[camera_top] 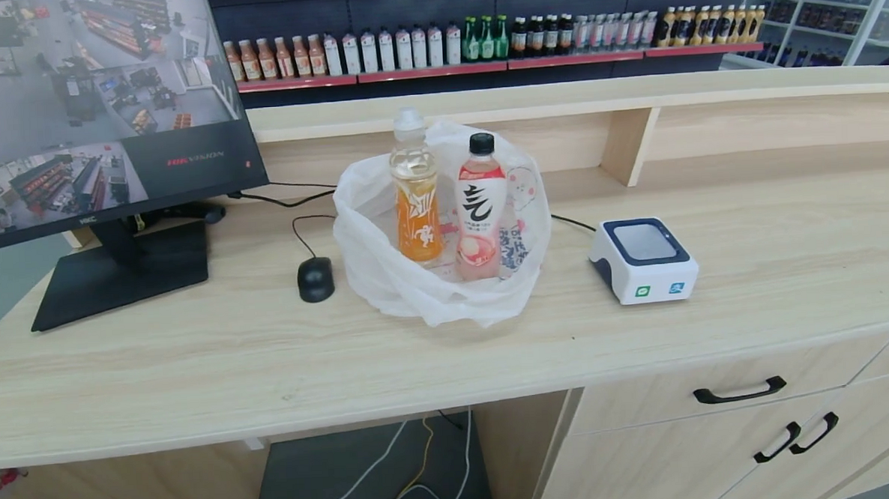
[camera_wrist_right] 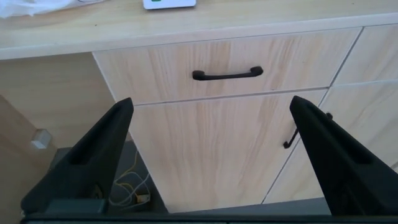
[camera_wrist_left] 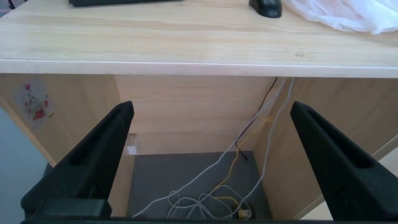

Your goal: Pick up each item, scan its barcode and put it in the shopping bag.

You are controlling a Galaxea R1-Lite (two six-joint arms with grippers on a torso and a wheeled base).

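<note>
A white plastic shopping bag [camera_top: 385,274] stands open in the middle of the wooden counter [camera_top: 194,365]. Inside it stand an orange-labelled bottle [camera_top: 415,198] with a pale cap and a pink-labelled bottle [camera_top: 480,210] with a black cap, both upright. A white barcode scanner [camera_top: 644,259] with a dark window sits on the counter to the bag's right. My left gripper [camera_wrist_left: 211,162] hangs open in front of the counter, a little above its top, facing the cable recess. My right gripper [camera_wrist_right: 211,162] hangs open in front of the counter, a little above its top. Both hold nothing.
A monitor [camera_top: 86,115] on a black stand fills the counter's left end, with a black mouse [camera_top: 315,278] beside the bag. A raised ledge runs along the counter's back. Drawers with black handles [camera_top: 740,392] sit below right. Loose cables [camera_wrist_left: 217,186] lie in the recess.
</note>
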